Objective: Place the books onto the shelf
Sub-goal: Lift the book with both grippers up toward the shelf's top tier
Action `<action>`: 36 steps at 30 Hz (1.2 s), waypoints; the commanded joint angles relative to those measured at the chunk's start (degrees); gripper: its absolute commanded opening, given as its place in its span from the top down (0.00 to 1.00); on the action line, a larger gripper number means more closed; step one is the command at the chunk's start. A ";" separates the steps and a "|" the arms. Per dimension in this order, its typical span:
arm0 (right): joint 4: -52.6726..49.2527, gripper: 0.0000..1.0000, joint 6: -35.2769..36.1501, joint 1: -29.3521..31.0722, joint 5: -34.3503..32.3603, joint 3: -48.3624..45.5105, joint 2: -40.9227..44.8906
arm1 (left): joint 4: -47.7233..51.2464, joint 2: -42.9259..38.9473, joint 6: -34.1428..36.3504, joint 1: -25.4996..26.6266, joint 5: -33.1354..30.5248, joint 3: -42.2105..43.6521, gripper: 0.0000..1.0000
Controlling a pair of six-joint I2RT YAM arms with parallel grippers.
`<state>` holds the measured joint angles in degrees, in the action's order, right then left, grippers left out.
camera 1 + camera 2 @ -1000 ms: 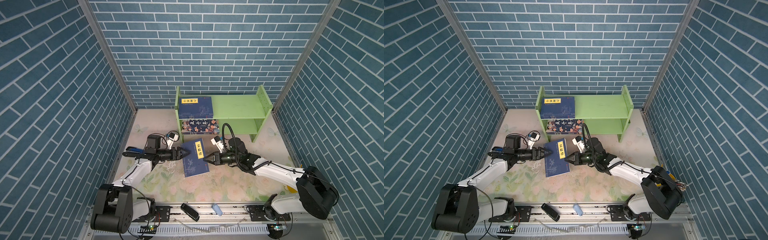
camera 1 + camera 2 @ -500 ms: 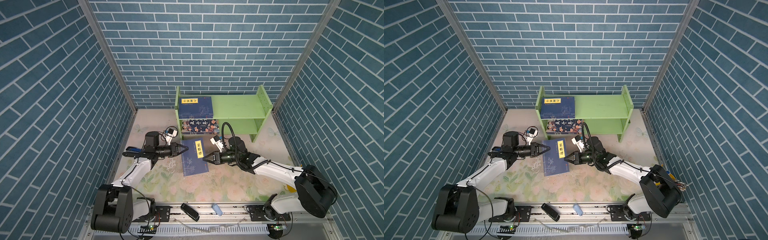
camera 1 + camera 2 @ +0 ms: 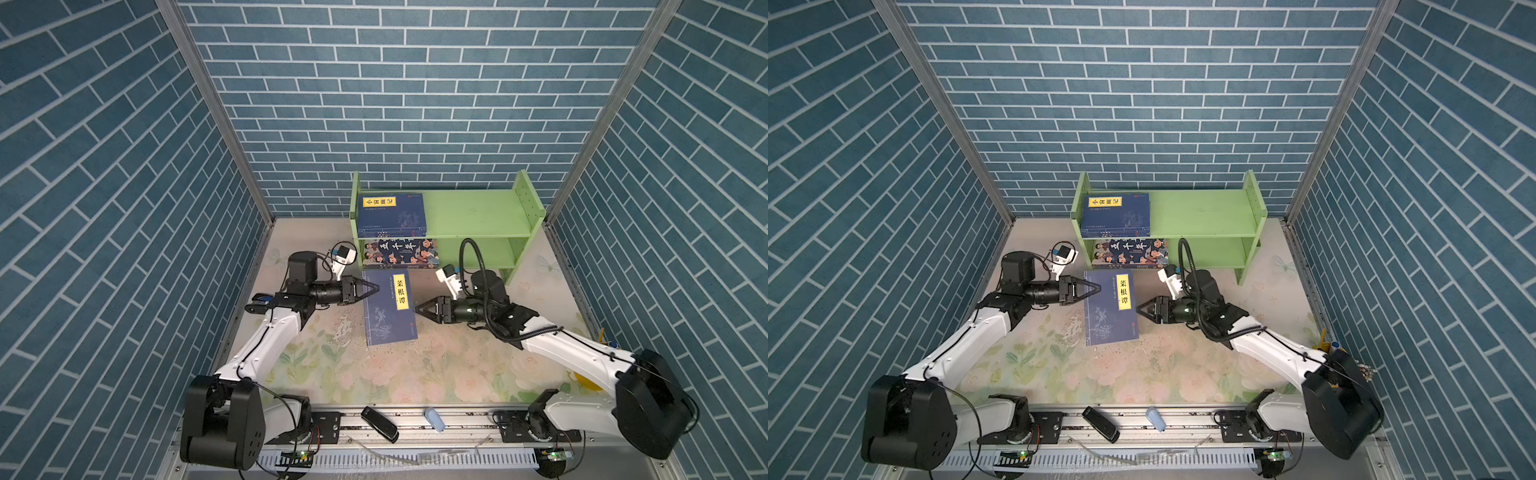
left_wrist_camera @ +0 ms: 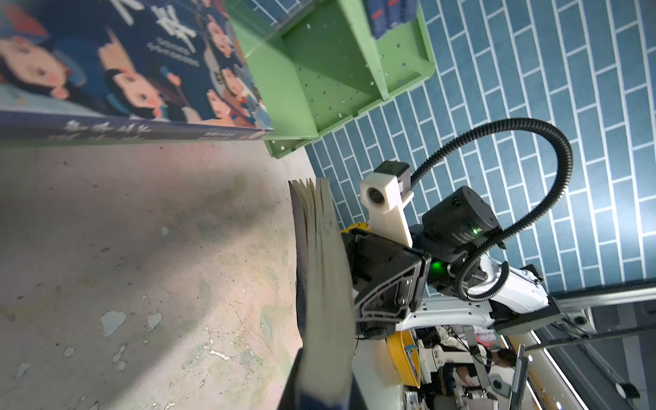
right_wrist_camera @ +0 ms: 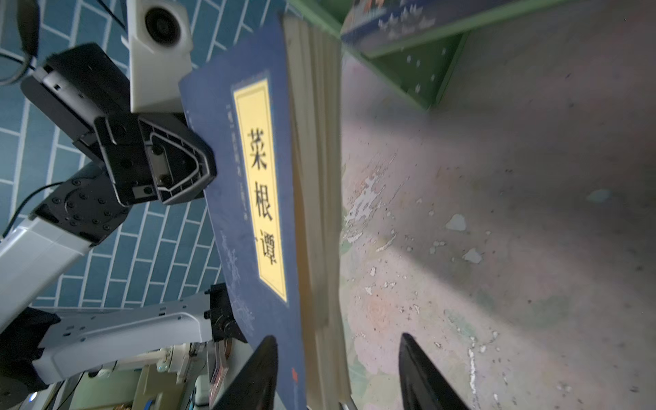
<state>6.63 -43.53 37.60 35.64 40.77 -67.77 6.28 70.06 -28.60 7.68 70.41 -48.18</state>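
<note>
**Item:** loose navy book [image 3: 388, 309], thin paperback with a yellow title label. It is held in the air, cover up, over the middle of the table [image 3: 415, 365], just short of the shelf's front.

**Holders:**
- The left gripper [image 3: 374, 287] is clenched on the book's 9 o'clock long edge.
- The right gripper [image 3: 417, 311] is at the 3 o'clock edge. Its fingers [image 5: 255, 372] are spread astride the fanned pages and do not pinch them.
- The far side is off the table.

**Handling (judged):**
- Light, with a limp cover and loose pages that sag and splay.
- The cover looks smooth and somewhat slippery.
- Best taken on the bound edge or across the whole thickness mid-edge, never by a few leaves.
- Two-sided support should keep it flat.

**Destination:** shelf [image 3: 478, 216], light green with two tiers, standing at 12 o'clock against the back wall.
- A shelved navy book [image 3: 392, 212] lies flat on the upper tier at the 9 o'clock end.
- A cartoon book [image 3: 401, 252] lies below it on the lower tier and juts over the front lip.
- The 3 o'clock half of both tiers is free.

**Surface:** pale floral mat, worn and flaking. It is flat and probably low in grip.

**Room:** blue brick-pattern walls [image 3: 415, 104] close in at 9, 12 and 3 o'clock. The clearance beside the shelf ends is tight.
</note>
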 commanded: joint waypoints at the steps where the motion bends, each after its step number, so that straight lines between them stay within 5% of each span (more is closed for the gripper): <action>1: -11.37 0.42 5.43 -2.89 -5.66 2.61 7.99 | 14.81 -1.12 13.65 0.58 4.87 -7.40 1.00; 4: -19.38 0.38 8.65 -4.43 -9.88 5.70 13.89 | 26.12 -0.39 22.39 0.84 5.40 -15.08 1.00; 7: -23.76 0.35 10.54 -5.06 -12.81 8.01 18.11 | 27.06 -0.45 21.37 1.08 5.90 -20.90 1.00; 19: -12.77 0.26 4.80 -5.35 -6.43 12.74 20.44 | -5.07 5.39 -10.64 1.90 -7.66 -32.00 1.00; 29: 9.38 0.23 -5.98 -5.11 2.05 12.36 10.01 | -19.80 9.32 -25.86 1.86 -15.36 -33.16 1.00; 36: 18.59 0.23 -8.39 -0.99 -0.29 10.65 5.96 | -24.03 9.69 -29.84 1.47 -15.72 -32.96 1.00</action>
<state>16.82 -49.28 35.00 34.92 51.90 -61.47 -11.97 80.16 -55.57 9.37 55.31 -80.01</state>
